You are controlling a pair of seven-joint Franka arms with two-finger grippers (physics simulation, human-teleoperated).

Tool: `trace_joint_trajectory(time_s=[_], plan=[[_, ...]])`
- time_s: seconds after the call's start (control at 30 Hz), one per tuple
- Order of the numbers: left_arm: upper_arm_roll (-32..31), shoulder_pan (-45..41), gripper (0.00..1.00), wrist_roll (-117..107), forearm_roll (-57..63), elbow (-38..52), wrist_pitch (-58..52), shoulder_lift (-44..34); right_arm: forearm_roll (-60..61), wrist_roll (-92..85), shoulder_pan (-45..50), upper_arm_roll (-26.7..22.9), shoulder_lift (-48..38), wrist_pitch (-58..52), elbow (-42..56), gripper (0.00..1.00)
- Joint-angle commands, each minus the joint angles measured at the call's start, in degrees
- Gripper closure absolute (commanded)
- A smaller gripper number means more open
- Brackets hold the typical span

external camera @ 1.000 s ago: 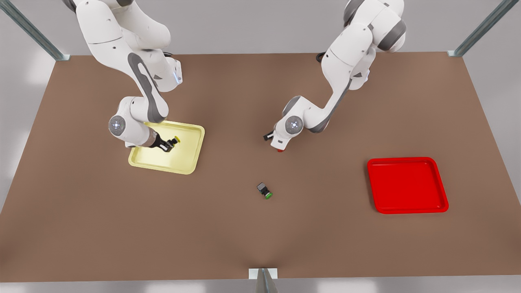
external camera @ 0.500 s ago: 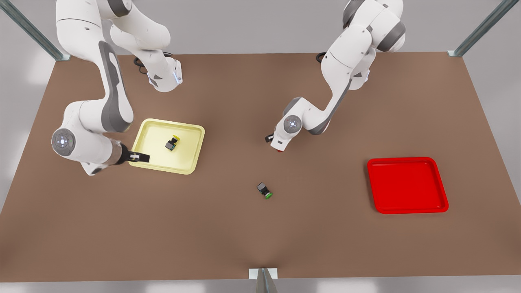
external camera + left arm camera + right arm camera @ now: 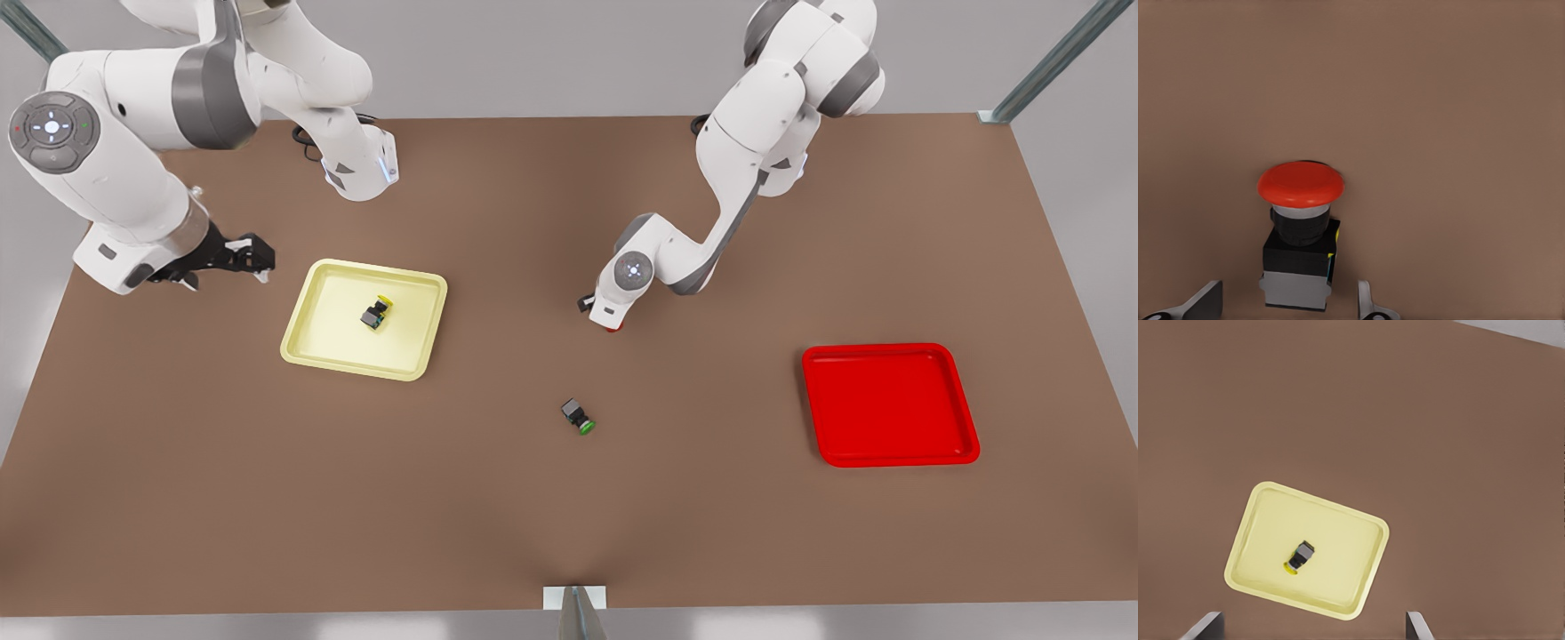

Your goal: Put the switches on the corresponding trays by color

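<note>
- The yellow switch (image 3: 376,313) lies on its side inside the yellow tray (image 3: 311,342), near the middle and clear of the rim, so that half of the sorting looks done.
- The right gripper (image 3: 253,255) hangs above the counter (image 3: 533,498) at the front view's left, beside the yellow tray and well apart from it. Its fingers (image 3: 1205,625) are spread wide and hold nothing; in its wrist view the tray and the switch lie between them, far below. This arm seems to be waiting out of the way.
- The left gripper (image 3: 610,320) is low over the middle of the counter, right at the red switch (image 3: 1300,227). The switch lies on the counter, cap pointing toward the wrist camera.
- The fingers (image 3: 1368,303) stand open on either side of the switch's black body, not touching it; the straddle looks like the set-up for a pinch across the flat sides.
- The red tray (image 3: 965,436) sits empty at the front view's right, well apart from the red switch, so a carry across is still to come.
- A green switch (image 3: 578,416) lies between the trays, with no matching tray.
</note>
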Motion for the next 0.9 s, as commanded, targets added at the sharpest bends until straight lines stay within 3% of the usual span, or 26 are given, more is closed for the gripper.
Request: trace_joint_trajectory(time_s=[0.0, 0.27, 0.87], plan=[[0.0, 0.0, 0.04, 0.0, 0.0, 0.0, 0.0, 0.0, 0.0, 0.0, 0.4, 0.0, 0.0, 0.0, 0.0, 0.0], [0.0, 0.0, 0.38, -0.2, 0.0, 0.2, -0.2, -0.2, -0.1, 0.1, -0.4, 0.0, 0.2, 0.3, 0.0, 0.0], [0.0, 0.1, 0.49, -0.3, 0.0, 0.3, -0.4, -0.4, -0.1, 0.1, -0.6, -0.1, 0.2, 0.3, 0.0, 0.0]])
